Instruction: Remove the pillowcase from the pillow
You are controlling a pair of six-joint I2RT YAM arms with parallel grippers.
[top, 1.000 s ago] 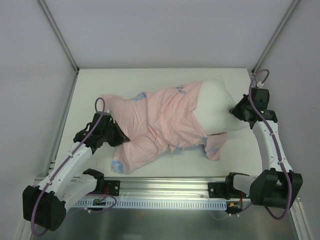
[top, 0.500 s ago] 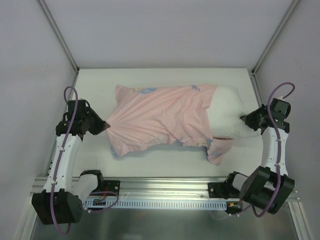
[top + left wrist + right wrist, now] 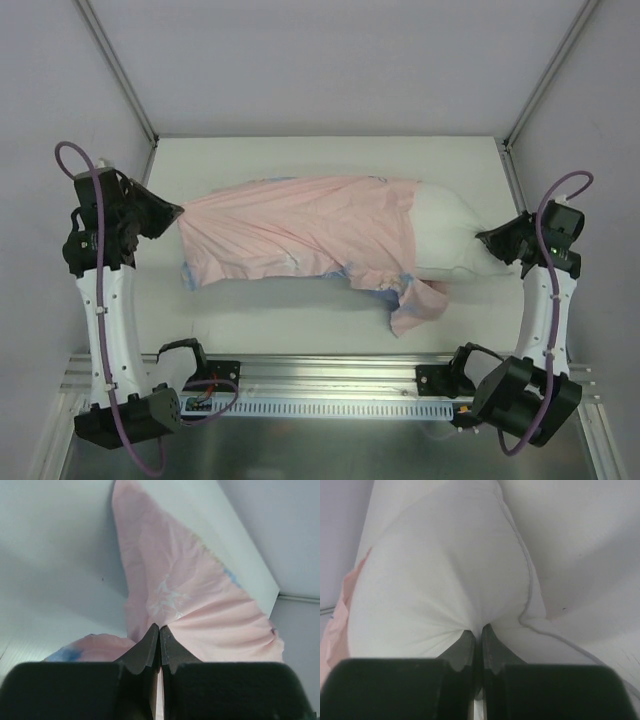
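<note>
The left gripper (image 3: 178,212), pinched shut on the end of the pink printed fabric pillowcase (image 3: 300,228), has swung far left, pulling it taut — part of the plump white pillow (image 3: 448,225) shows at the right, where the right gripper (image 3: 488,238) clamps its corner; stripping is under way.

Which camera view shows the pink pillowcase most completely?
The top external view: the whole pillowcase shows there, stretched from the left gripper to the pillow that it partly covers. The left wrist view shows only the pinched end; the right wrist view only a pink sliver at its left edge.
</note>
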